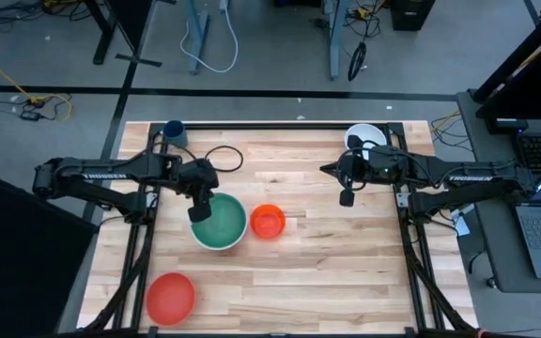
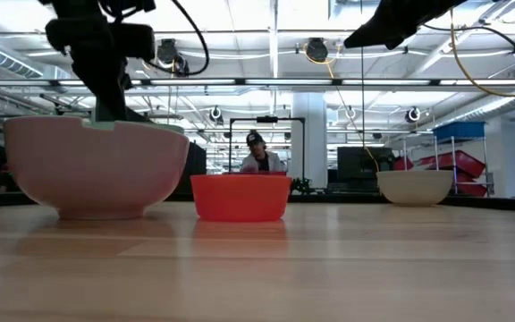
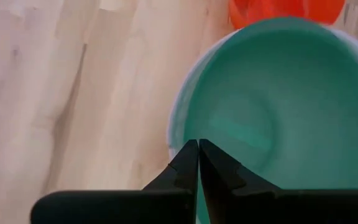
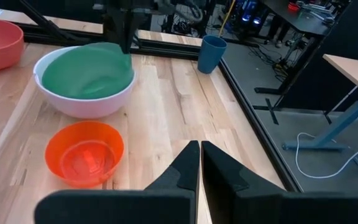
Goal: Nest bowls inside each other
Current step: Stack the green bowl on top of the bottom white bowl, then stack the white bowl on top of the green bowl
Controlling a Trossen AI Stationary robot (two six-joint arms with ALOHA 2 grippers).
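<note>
We judge the task as begun, with most of it left. One nesting is done: the green bowl sits inside the large white bowl, whose rim shows as a pale ring around it. We take this pair as our landmark.

Three bowls are not yet nested. The red bowl stands alone on the tabletop, well apart from the pair, toward the left arm's near corner. The smaller white bowl stands far across the tabletop from the pair, just behind the right claw. The small orange-red bowl stands just beside the pair, on the side facing the right arm; we cannot tell whether they touch.

All bowls are round and plain, and all but the tilted green one are upright. The orange-red one looks translucent; the others are opaque.

The left claw is at the pair's rim, on the side away from the orange-red bowl, fingers shut on the green bowl's rim, holding it up on that side. The right claw hangs above the tabletop, well apart from the pair, also closed but empty.
</note>
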